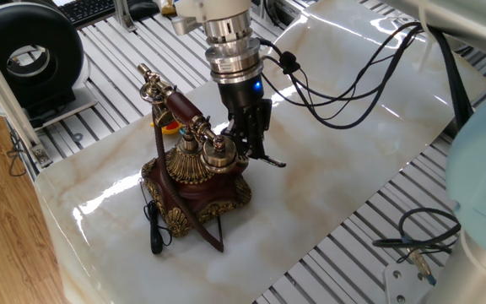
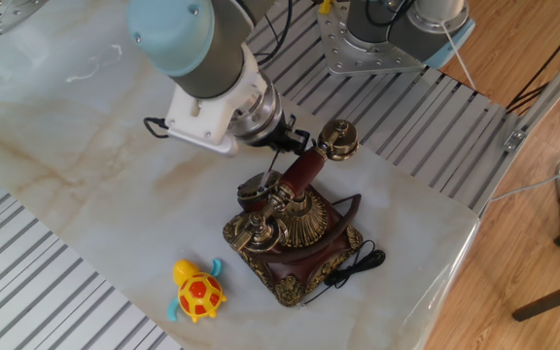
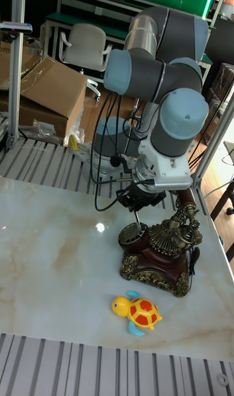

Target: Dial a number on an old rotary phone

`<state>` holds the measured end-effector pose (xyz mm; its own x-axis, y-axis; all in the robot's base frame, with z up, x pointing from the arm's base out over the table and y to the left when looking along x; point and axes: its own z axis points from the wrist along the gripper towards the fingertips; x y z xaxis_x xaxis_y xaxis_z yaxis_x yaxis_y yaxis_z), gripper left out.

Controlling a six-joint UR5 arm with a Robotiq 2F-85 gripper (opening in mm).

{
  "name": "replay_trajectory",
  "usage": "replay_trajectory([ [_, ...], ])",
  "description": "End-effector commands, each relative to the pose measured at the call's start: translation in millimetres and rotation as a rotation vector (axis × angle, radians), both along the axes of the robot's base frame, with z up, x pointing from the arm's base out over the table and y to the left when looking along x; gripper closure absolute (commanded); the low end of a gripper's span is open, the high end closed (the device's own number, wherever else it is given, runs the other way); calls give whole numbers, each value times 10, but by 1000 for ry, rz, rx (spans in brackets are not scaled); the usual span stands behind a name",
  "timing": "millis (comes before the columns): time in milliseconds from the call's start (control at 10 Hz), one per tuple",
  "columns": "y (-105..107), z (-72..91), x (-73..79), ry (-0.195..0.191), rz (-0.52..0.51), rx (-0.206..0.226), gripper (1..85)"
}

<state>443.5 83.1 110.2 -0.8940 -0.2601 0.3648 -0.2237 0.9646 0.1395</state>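
The old rotary phone (image 1: 194, 181) stands on the marble tabletop, dark red-brown with gold filigree, and its reddish handset (image 1: 179, 108) lies in the tall cradle. My gripper (image 1: 251, 149) hangs just behind the phone on its dial side, shut on a slim black-and-silver pen (image 1: 270, 160). In the other fixed view the pen (image 2: 276, 165) slants down from the gripper (image 2: 283, 146) to the dial (image 2: 252, 191) of the phone (image 2: 295, 233). The tall fixed view shows the gripper (image 3: 138, 203) above the dial (image 3: 130, 233), left of the phone (image 3: 162, 256).
A yellow and orange toy turtle (image 2: 197, 290) lies on the marble beside the phone, also seen as turtle (image 3: 138, 311). The phone's black cord (image 1: 153, 228) trails by its base. Robot cables (image 1: 344, 101) hang over the far side.
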Motion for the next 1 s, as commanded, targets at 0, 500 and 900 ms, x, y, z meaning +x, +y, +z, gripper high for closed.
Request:
replay_trajectory([
  [0,62,-93,82,-5,-7,18,843],
  [500,-52,-75,42,6,-3,23,843],
  [900,-33,-80,87,3,2,11,843],
])
